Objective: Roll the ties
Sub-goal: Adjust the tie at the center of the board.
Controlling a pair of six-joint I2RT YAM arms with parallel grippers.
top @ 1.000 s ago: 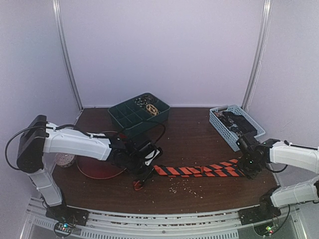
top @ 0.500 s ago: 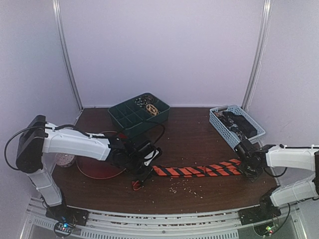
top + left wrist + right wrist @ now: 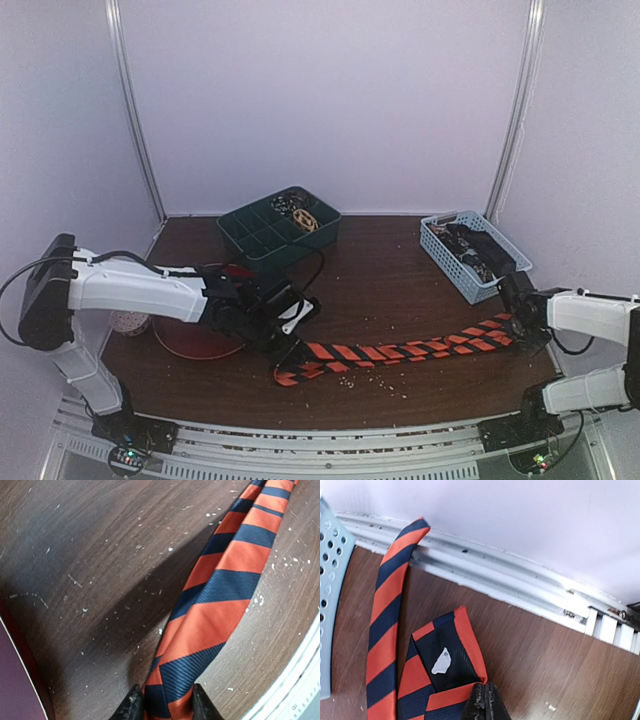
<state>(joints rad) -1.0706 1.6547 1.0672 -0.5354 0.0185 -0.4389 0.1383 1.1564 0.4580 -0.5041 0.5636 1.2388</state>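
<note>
One of the ties, striped orange-red and dark (image 3: 400, 351), lies doubled across the front of the brown table, its fold at the left. My left gripper (image 3: 285, 350) is over that fold. In the left wrist view the bunched tie (image 3: 220, 580) sits squeezed between the two fingertips of the left gripper (image 3: 164, 706). My right gripper (image 3: 522, 330) is at the tie's right end, close to the blue basket. The right wrist view shows the right gripper (image 3: 485, 702) with its jaws pressed together on the edge of the wide end (image 3: 445, 670), while the narrow tail (image 3: 387, 605) runs alongside.
A green compartment tray (image 3: 262, 238) stands at the back centre. The blue basket (image 3: 440, 250) at the back right holds dark fabric. A red round mat (image 3: 190, 342) and a speckled ball (image 3: 128, 320) lie under the left arm. Crumbs dot the table near the front rail.
The right gripper has shut on the tie's end and moved right, pulling that end toward the basket. The left arm has shifted slightly left, and the fold now lies flatter near the front.
</note>
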